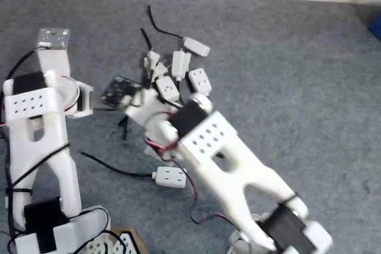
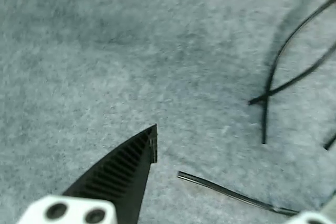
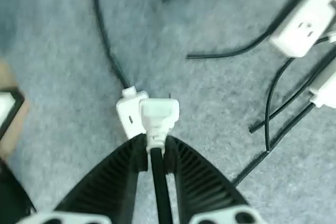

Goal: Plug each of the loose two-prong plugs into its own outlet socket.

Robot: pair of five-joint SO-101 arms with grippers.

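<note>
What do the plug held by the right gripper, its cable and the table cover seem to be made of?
The plug in the right gripper looks like white moulded plastic, smooth with a slight sheen. Its cable seems black rubber or vinyl: thin, smooth. The table cover appears grey felt or short carpet: matte, fuzzy, speckled.

Soft, even light from above; faint shadows hug the black cords [image 3: 103, 35].

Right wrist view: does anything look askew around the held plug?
Yes. The white two-prong plug, pinched in the right gripper, sits offset beside the white outlet socket instead of squarely facing it; whether its prongs are in cannot be seen.
</note>
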